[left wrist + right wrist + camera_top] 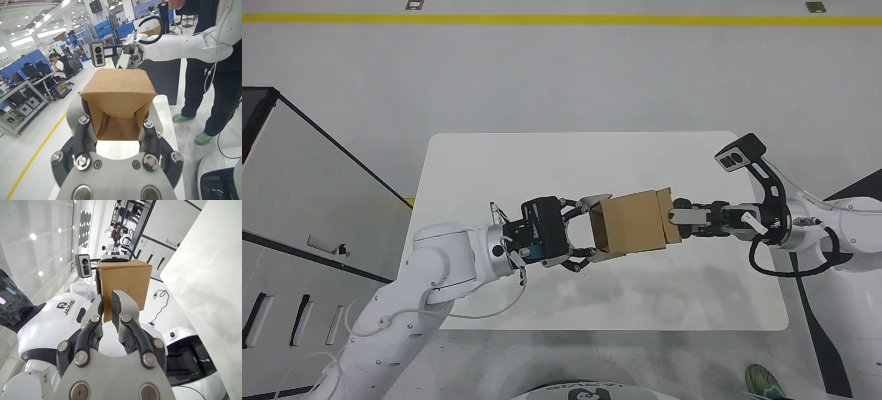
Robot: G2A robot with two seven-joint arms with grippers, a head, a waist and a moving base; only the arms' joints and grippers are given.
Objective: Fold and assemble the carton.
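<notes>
The carton (pixel 634 222) hangs above the middle of the worktop (pixel 542 170), clear of its surface and casting a shadow on it; it is held between the two arms. The left tool (pixel 594 230) is at one end of the box, its fingers (pixel 585 262) spread wide, one along each side wall; they look to be clamping the box across its width. The right tool (pixel 679 215) meets the opposite end, its jaws almost together, its fingertips against the cardboard there, with nothing pinched between them.

From the left wrist, the carton (pixel 117 81) sits straight ahead of the left tool (pixel 116 115); this end is open; a flap (pixel 117 106) from the upper wall is bent down and inward, and the brown inside shows beneath it; the side walls run back between the fingers (pixel 83 123), close against them. The right tool (pixel 123 66) shows just past the far edge of the box, right against it; the worktop (pixel 164 113) lies below the box.

From the right wrist, the right tool (pixel 108 306) has its ribbed pads (pixel 115 306) drawn close, with an empty gap between them; the carton (pixel 128 281) stands just beyond; the face turned toward this tool is flat and closed, with a seam running across its middle; the worktop (pixel 198 266) is well apart from the box.
</notes>
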